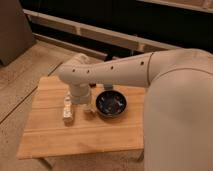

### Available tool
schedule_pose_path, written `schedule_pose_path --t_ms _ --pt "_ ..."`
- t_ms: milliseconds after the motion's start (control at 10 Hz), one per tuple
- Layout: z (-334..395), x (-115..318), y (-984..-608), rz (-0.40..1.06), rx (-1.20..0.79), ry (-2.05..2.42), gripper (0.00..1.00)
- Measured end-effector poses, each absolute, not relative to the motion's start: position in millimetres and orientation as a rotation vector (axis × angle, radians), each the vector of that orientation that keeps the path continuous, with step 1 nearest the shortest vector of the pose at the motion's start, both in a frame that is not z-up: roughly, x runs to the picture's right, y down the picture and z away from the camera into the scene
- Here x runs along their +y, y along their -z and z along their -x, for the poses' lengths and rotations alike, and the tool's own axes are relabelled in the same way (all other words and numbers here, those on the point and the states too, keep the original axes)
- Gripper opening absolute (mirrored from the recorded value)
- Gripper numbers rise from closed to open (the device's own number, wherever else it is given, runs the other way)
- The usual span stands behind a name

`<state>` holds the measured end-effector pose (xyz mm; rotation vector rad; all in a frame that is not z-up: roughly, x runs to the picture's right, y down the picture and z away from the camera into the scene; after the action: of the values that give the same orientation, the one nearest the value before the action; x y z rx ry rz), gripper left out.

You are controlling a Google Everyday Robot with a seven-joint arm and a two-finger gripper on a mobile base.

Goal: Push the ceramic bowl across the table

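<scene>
The ceramic bowl (111,104) is round, dark and glossy with pale glints inside. It sits on the light wood table (75,136), right of the middle and near the far edge. My white arm reaches in from the right and bends down over the table. The gripper (68,112) hangs well above the table top, left of the bowl and apart from it. A small pale object (89,107), perhaps a cup, stands between the gripper and the bowl, close to the bowl's left rim.
The arm's thick upper part (175,100) covers the table's right end. The table stands on a speckled floor (20,90). A dark wall with pale horizontal rails (100,35) runs behind it.
</scene>
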<state>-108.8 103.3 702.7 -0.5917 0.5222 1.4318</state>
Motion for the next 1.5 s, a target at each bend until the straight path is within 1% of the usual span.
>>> schedule_pose_path --t_ms 700,1000,1100,1200,1500 --pt "108.3 100.4 -702.7 0.581 0.517 -1.437 0.65" --pt "106.4 51.0 -704.9 0.44 0.337 -1.512 0.65" --pt "101.9 41.0 -703.5 0.404 0.292 -1.527 0.65" --pt "97.2 32.4 -699.8 0.373 0.238 -1.552 0.65" --pt "97.1 30.2 -698.3 0.364 0.218 -1.557 0.65"
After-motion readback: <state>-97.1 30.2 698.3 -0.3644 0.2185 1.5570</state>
